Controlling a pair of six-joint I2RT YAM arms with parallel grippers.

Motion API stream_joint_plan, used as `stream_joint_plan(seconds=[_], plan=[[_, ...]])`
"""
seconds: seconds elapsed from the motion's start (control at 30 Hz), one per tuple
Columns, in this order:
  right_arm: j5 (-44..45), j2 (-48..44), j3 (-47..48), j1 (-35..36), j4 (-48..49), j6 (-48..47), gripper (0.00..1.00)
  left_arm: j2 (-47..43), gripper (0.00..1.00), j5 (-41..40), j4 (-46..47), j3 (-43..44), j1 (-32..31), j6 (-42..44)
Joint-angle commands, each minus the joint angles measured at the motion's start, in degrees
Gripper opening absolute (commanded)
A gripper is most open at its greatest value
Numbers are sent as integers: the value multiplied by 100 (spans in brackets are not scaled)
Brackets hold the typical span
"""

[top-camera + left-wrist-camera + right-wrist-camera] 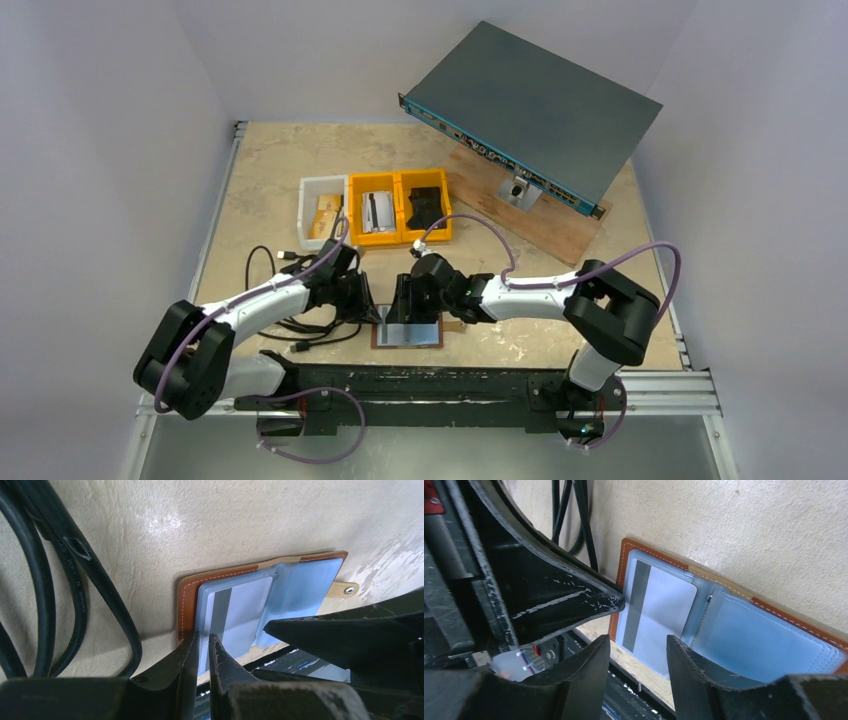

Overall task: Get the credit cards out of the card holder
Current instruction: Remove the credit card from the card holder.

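**Left fingers (pixel 186 662) nip the holder (pixel 186 595); the right line up on the striped card (pixel 240 611).**

Left wrist: the left fingers are almost shut and seem to pinch the near-left edge of the holder's clear pocket. The holder lies open on the counter (pixel 200 525), with cables (pixel 45 580) to its left and the card in its left pocket. Right wrist: the right fingers (pixel 589 667) stand apart and empty, straddling the card's near edge. Top: the holder sits near the counter's near edge between both arms, with bins (pixel 400 205) far behind. The step looks like drawing this card out. Keep the left pinch firm so the holder stays flat. Close the right fingers on the card alone, not the plastic, then pull straight along the pocket.
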Motion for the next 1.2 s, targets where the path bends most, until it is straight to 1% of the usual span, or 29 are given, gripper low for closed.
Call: stream_joint_plan(seconds=[0.0, 0.1, 0.43, 0.67, 0.93, 1.17], plan=[[-169, 74, -172, -82, 450, 137, 45, 68, 11, 193, 366, -97, 23, -34], [-171, 103, -219, -107, 463, 135, 45, 73, 9, 217, 431, -130, 23, -33], [-141, 192, -295, -140, 419, 131, 45, 193, 6, 209, 466, -176, 19, -58], [-17, -74, -271, -144, 210, 70, 45, -178, 7, 31, 132, -42, 17, 4], [70, -168, -194, -156, -92, 69, 45, -402, 7, 132, -63, 182, 14, 21], [-97, 21, -336, -184, 185, 140, 45, -53, 6, 290, 108, 244, -7, 46]])
